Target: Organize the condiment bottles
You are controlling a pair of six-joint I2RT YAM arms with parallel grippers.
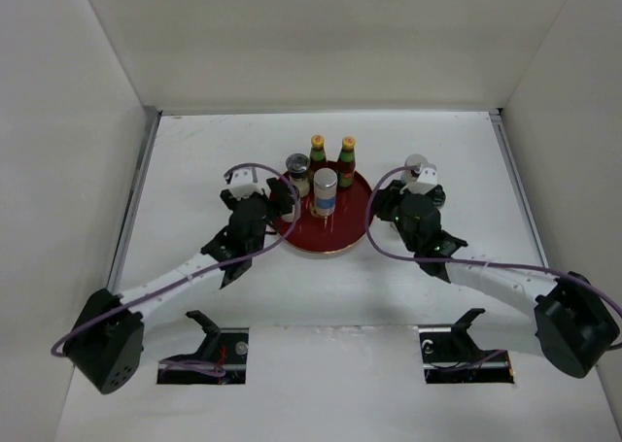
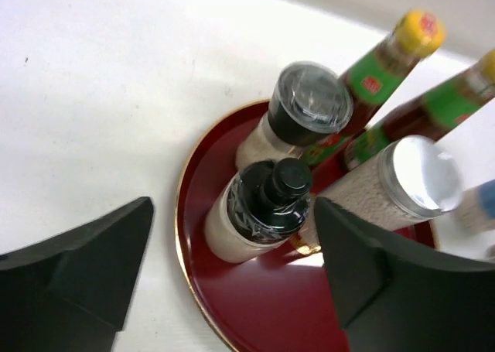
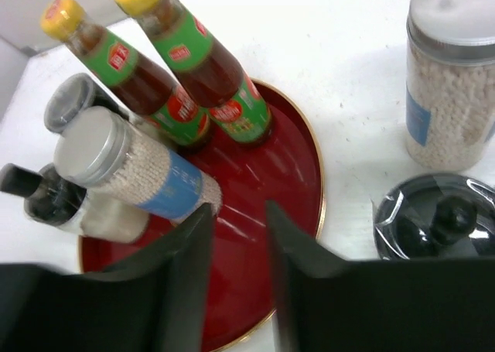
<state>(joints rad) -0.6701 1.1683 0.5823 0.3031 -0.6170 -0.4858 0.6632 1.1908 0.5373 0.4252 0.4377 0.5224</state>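
The left gripper [image 2: 233, 213] hung at the left rim of the round dark-red tray [image 2: 255, 309] with its jaws spread wide; a black-capped shaker jar [image 2: 267, 201] stood upright on the tray between them, not clamped; whether either jaw touched it could not be told. Just behind it stood a dark-lidded shaker [image 2: 309, 104]; beside that, a blue-labelled jar with a silver lid [image 2: 414, 178]; at the far side of the tray, a slim red sauce bottle [image 3: 116, 62] and a second sauce bottle [image 3: 193, 54], side by side, yellow caps up. The right gripper [image 3: 238, 217] was over the tray's right rim, its jaws empty and only narrowly apart. To its right, off the tray, an off-tray silver-lidded jar [image 3: 452, 81] and a black-lidded jar [image 3: 437, 224] stood near each other on the white surface [image 3: 348, 58].
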